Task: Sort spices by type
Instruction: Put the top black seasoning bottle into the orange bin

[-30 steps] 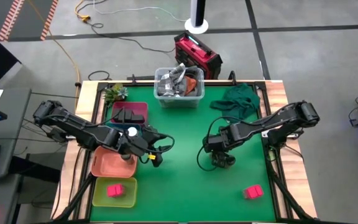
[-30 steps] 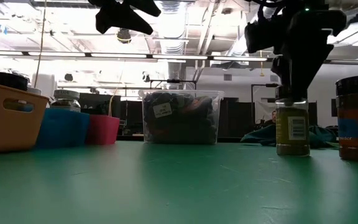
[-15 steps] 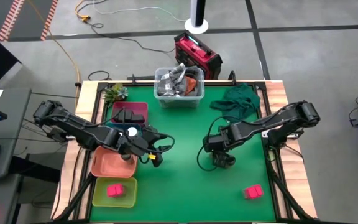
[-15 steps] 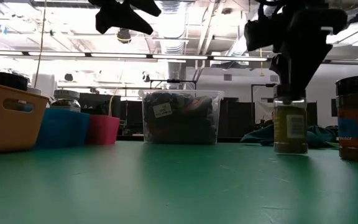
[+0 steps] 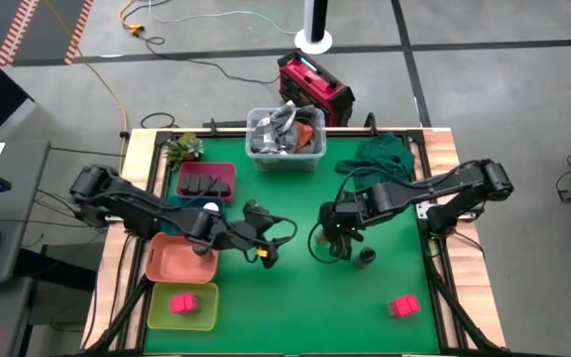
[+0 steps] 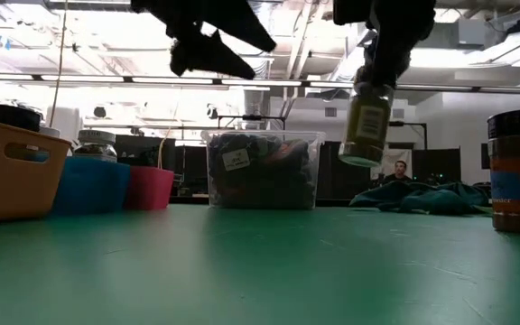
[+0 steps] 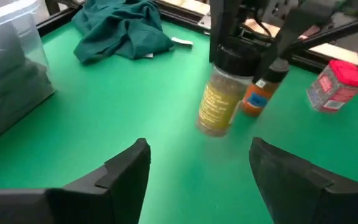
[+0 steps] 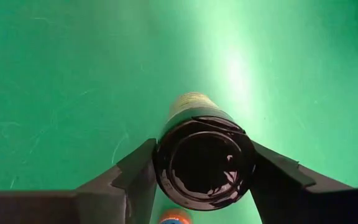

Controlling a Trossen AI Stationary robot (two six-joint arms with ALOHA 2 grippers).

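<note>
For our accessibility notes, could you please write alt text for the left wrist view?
The right gripper holds a black-lidded spice jar of yellowish seasoning, tilted above the green table, beside an orange-labelled jar and a red-topped spice box. The open left gripper frames the foreground; a green cloth lies beyond.

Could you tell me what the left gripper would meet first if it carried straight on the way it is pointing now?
Probably the yellow-labelled spice jar held up by the right gripper; the open left gripper points at it across bare green mat, though depth is uncertain.
</note>
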